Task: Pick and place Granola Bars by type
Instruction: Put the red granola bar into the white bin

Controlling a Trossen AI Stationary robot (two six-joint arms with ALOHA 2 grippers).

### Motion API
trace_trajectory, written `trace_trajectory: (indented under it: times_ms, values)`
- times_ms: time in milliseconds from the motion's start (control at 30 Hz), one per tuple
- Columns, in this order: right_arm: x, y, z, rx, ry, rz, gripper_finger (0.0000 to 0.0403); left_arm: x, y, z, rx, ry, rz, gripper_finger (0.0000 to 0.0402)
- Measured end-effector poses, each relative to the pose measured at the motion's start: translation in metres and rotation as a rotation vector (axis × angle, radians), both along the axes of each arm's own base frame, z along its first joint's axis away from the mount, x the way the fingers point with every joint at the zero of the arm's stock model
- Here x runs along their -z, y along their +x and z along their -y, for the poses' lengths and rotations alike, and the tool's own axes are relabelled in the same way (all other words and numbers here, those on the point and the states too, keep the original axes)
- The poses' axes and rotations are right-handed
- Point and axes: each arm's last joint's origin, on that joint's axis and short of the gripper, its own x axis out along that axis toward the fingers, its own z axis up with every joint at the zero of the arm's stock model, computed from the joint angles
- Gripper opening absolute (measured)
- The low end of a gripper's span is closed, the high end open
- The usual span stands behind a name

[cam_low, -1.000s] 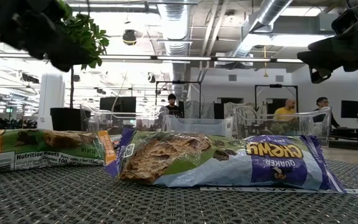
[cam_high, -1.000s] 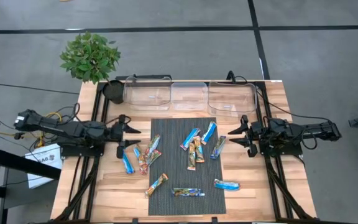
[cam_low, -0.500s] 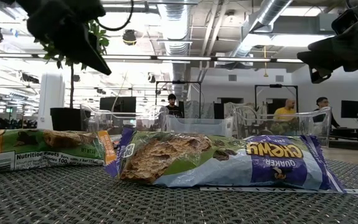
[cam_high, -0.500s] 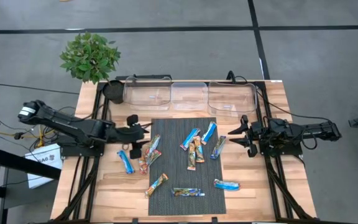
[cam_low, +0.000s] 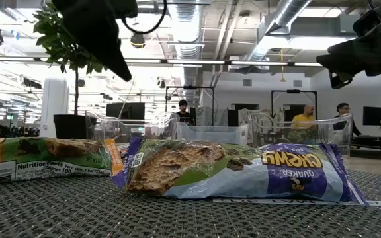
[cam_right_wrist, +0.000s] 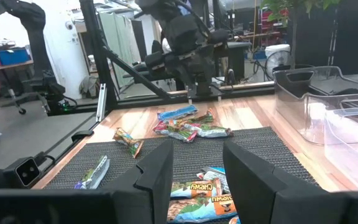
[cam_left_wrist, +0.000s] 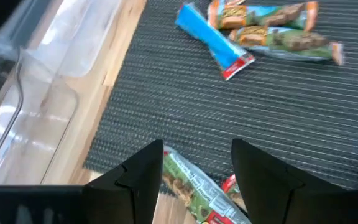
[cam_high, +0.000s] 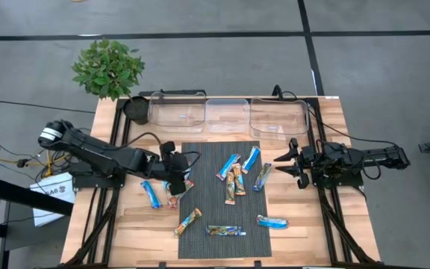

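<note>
Three clear bins [cam_high: 228, 115] were lined behind the mat [cam_high: 219, 198]; the spread left tool [cam_left_wrist: 197, 163] was poised above Granola Bars [cam_high: 176, 187], the right tool [cam_high: 284, 162] spread aside

A grey carpet-tile floor [cam_high: 222, 63] crossed by dark seams surrounds the wooden table [cam_high: 129, 224]. A potted plant [cam_high: 108, 69] stands by its corner. Beyond it lies an open workshop: exposed ceiling ducts [cam_low: 184, 16], bright strip lights, a white column [cam_low: 54, 109], dark monitors and three distant people.
</note>
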Motion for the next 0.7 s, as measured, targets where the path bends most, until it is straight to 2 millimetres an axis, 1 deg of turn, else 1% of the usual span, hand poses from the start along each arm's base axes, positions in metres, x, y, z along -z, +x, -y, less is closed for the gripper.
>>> trace_trajectory:
  times_ms: [100,233,267,700]
  values:
    - [0.0,0.0,0.0,0.0,0.0,0.0,0.0133,0.005,-0.002,-0.005,-0.074,-0.007,-0.008,0.0184]
    - [0.0,0.0,0.0,0.0,0.0,0.0,0.0134,0.017,-0.004,-0.012,-0.189,-0.016,-0.053,0.0184]
    - [0.0,0.0,0.0,0.0,0.0,0.001,0.0134,0.02,-0.002,-0.013,-0.211,-0.021,-0.05,0.0184]
    - [0.0,0.0,0.0,-0.002,0.001,0.002,0.0133,0.067,0.016,-0.022,-0.323,-0.059,-0.188,0.0184]
